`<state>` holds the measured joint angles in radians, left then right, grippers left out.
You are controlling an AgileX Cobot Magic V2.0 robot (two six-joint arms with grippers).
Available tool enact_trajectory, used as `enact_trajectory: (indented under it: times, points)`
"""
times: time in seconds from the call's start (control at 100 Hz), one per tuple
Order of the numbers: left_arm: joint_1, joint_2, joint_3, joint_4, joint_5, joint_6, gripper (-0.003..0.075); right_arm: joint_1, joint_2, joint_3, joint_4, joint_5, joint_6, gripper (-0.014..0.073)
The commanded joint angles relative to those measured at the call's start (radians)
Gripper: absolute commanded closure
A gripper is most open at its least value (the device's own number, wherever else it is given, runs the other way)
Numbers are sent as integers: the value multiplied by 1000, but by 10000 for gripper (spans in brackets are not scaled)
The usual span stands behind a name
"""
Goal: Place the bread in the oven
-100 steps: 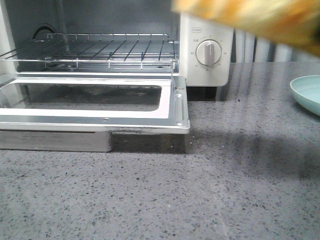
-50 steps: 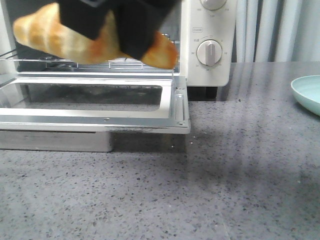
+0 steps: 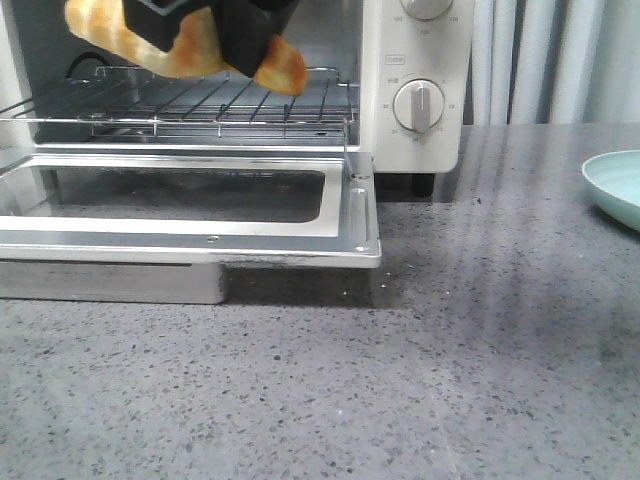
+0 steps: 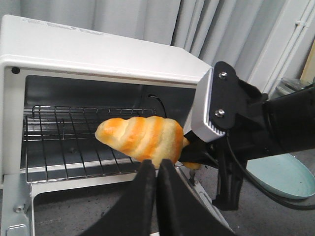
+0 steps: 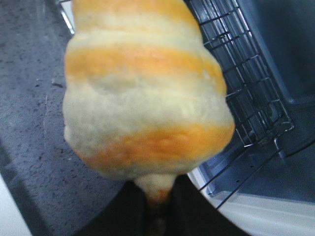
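Note:
The bread (image 3: 195, 50), golden-orange with cream stripes, hangs in my right gripper (image 3: 205, 35) just above the front of the wire rack (image 3: 200, 105) of the cream-white oven (image 3: 410, 60). The oven's glass door (image 3: 345, 215) lies open and flat. In the right wrist view the jaws (image 5: 157, 196) are shut on the bread's (image 5: 147, 98) narrow end, over the rack's front edge (image 5: 246, 83). In the left wrist view the left gripper (image 4: 157, 169) is shut and empty, held in front of the open door, below the bread (image 4: 142, 140) and the right gripper (image 4: 189, 145).
A pale teal plate (image 3: 615, 185) sits on the grey speckled counter at the right; it also shows in the left wrist view (image 4: 280, 174). The oven's dial knob (image 3: 417, 105) faces forward. Curtains hang behind.
The right gripper has carried the bread from the upper right across to the left, then farther back toward the oven's opening, above the rack.

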<state>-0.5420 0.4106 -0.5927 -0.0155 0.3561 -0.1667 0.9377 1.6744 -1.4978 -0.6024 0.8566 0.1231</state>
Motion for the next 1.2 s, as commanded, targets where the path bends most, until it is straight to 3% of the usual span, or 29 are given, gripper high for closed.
enact_trajectory:
  times: [0.0, 0.21, 0.28, 0.35, 0.47, 0.54, 0.9, 1.19]
  points:
    - [2, 5, -25, -9, -82, -8, 742, -27, -18, -56, -54, -54, -10, 662]
    - [2, 5, -25, -9, -82, -8, 742, -47, 41, -115, -72, -68, -10, 660]
    - [2, 5, -25, -9, -82, -8, 742, -50, 55, -133, -72, -73, -10, 611]
    - [2, 5, -25, -9, -82, -8, 742, -52, 68, -153, -72, -73, -10, 466]
    - [2, 5, -25, -9, -82, -8, 742, -58, 79, -180, -72, -77, -10, 107]
    - [2, 5, -25, -9, -81, -8, 742, -58, 79, -189, -74, -77, -10, 21]
    - [2, -17, -25, 2, -79, -8, 742, -56, 79, -189, -74, -46, -4, 69]
    - [43, -99, -25, 91, 2, -64, 742, 24, 72, -189, -74, 62, 0, 69]
